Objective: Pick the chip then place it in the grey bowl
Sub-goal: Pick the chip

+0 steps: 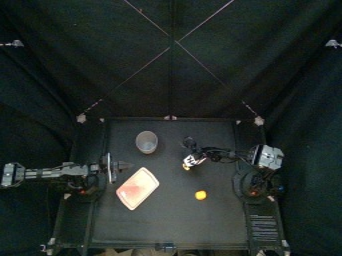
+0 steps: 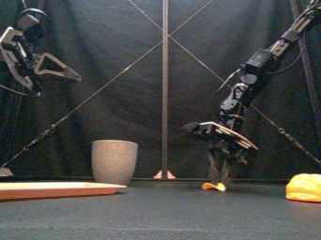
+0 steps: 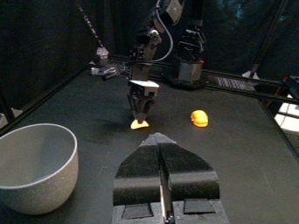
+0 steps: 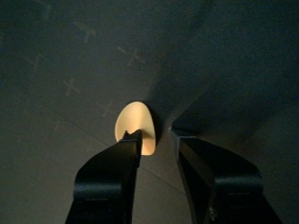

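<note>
**Right wrist view: jaws down at the chip, not closed on it yet**

Layout, big to small:
- Table (image 1: 214,225).
- Pink tray (image 1: 138,187) sits front-left.
- Grey bowl (image 1: 147,144) stands upright behind the tray, toward the back.
- Yellow toy (image 1: 201,195) is right of the tray. It's not part of this job.
- Chip (image 4: 135,122) lies flat on the table, right of the bowl and apart from it.

Left gripper (image 3: 163,144) hangs high at the left side, jaws pressed together with nothing in them. I count that arm as idle.

Right gripper (image 4: 160,138) is down at table level with its jaws a little spread. One jaw tip overlaps the chip's near edge and the other is over bare table beside it. The chip is off-centre, not properly between the jaws, and I see no pinch.

My read is that we're in the pick step, at pre-grasp, with nothing lifted. Next I'd want:
- a small sideways nudge so the jaws straddle the chip
- close and lift
- carry it left over the bowl's rim and release

The chip looks thin and flat, so a jaw could push it along instead of gripping it.
</note>
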Available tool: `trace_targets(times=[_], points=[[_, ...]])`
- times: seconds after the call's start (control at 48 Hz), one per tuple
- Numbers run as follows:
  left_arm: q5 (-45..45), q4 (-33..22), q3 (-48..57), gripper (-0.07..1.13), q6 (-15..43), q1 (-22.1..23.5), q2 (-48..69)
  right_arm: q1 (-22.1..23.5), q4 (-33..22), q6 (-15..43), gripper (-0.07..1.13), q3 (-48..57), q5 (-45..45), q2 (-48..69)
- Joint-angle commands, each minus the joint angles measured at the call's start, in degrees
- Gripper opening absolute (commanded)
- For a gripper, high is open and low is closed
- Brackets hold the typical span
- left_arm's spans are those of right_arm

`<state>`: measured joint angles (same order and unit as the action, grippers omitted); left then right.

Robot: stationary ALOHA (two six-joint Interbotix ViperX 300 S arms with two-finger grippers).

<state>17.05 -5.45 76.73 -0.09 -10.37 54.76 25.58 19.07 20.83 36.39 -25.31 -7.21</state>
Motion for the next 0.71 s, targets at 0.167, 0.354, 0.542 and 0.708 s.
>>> trace_targets(times=[0.167, 0.354, 0.542, 0.708], points=[[0.18, -0.62, -0.62, 0.04, 0.00, -0.18, -0.26, -1.41, 0.70, -0.18, 0.72, -1.58, 1.41, 0.35], [0.18, -0.62, -0.62, 0.04, 0.09, -0.18, -0.26, -2.64, 1.05, 0.00, 0.62, -1.76, 1.49, 0.35], [0.18, -0.79, -0.53, 0.04, 0.09, -0.35, -0.26, -3.25, 0.88, 0.00, 0.43, -1.49, 1.49, 0.35], [0.18, -1.14, -0.44, 0.04, 0.00, -0.35, -0.26, -3.87, -0.18, 0.26, 0.37, -2.81, 1.76, 1.23]])
